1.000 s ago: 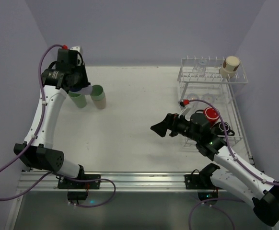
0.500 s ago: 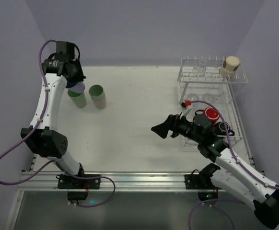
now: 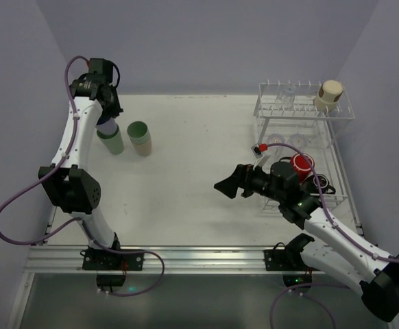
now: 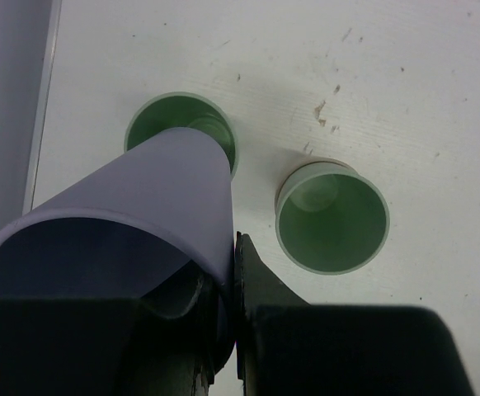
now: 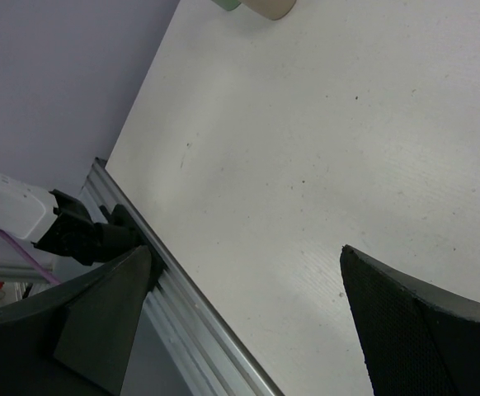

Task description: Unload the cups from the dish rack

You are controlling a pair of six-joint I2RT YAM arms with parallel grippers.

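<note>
Left wrist view: the lavender cup point(image 4: 141, 206) is hanging over the far-left part of the table point(image 4: 405, 74), its wall pinched at the rim by the clenched left gripper point(image 4: 220, 285). Its long axis is tilting, base pointing down into a pale green cup point(image 4: 153, 111), mouth facing the camera. Nesting it well probably means righting it, then lowering it centred. A second green cup point(image 4: 332, 216) is standing just beside. The right gripper point(image 5: 248, 309) is hovering near the dish rack point(image 3: 306, 115), fingers spread, holding nothing.

I have my left arm point(image 3: 69, 147) stretched tall up the left of the frame, the left gripper point(image 4: 221, 285) pointing down and pinched on a lavender cup point(image 4: 153, 206), while my right arm point(image 3: 330, 229) lies low at lower right, the right gripper point(image 3: 228, 185) spread wide and aimed left
</note>
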